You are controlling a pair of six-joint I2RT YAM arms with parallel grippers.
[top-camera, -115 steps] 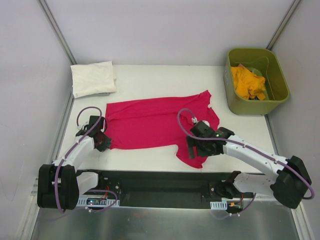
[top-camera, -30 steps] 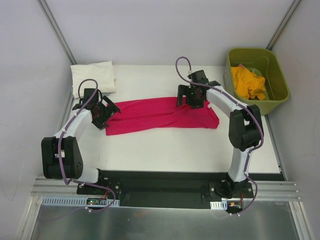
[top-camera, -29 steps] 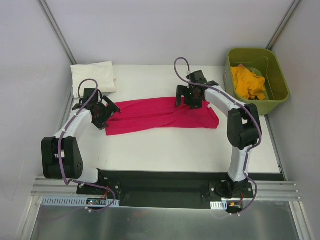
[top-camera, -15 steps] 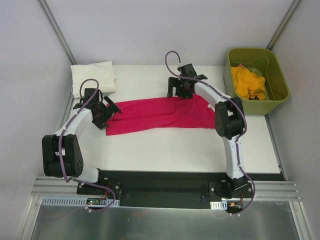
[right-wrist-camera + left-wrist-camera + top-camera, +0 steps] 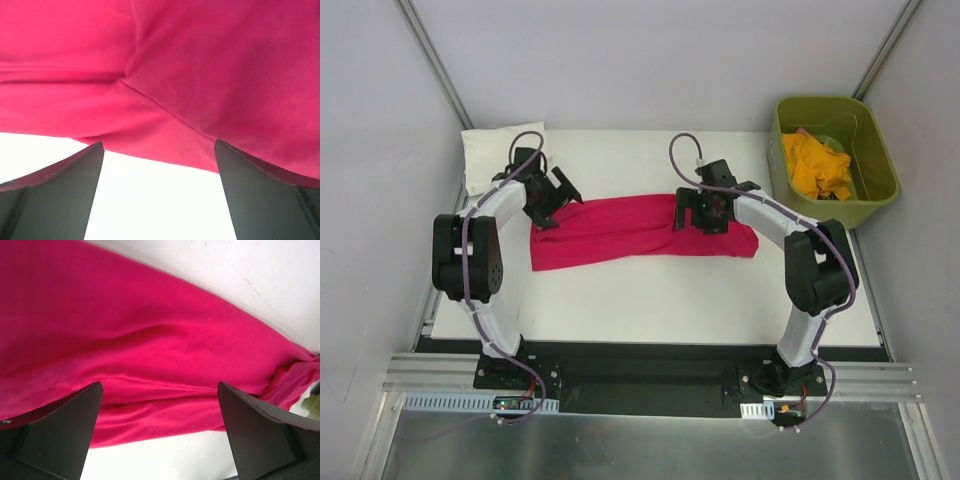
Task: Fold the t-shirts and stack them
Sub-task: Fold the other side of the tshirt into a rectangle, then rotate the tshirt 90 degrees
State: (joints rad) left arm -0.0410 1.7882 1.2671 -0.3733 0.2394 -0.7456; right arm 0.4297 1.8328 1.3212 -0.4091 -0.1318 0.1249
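Note:
A pink t-shirt [image 5: 640, 228], folded lengthwise into a long band, lies across the middle of the table. My left gripper [image 5: 556, 206] hovers open over the band's left end; in the left wrist view the gripper [image 5: 160, 435] has its dark fingers [image 5: 60, 435] wide apart above the pink cloth [image 5: 150, 340], holding nothing. My right gripper [image 5: 703, 216] is open over the right part of the band. In the right wrist view that gripper [image 5: 157, 195] is empty, with the shirt's edge and a seam [image 5: 200, 75] just beyond it. A folded white t-shirt [image 5: 485, 155] rests at the back left.
A green bin [image 5: 880, 150] at the back right holds a crumpled yellow t-shirt [image 5: 817, 165]. White walls enclose the table on three sides. Bare white tabletop [image 5: 650, 295] stretches between the pink band and the arm bases.
The left gripper moved from the band's left tip up toward its far edge. The right gripper swung back and left, then returned over the band. The left gripper opened and the right stayed open; the shirt now lies in a narrower band.

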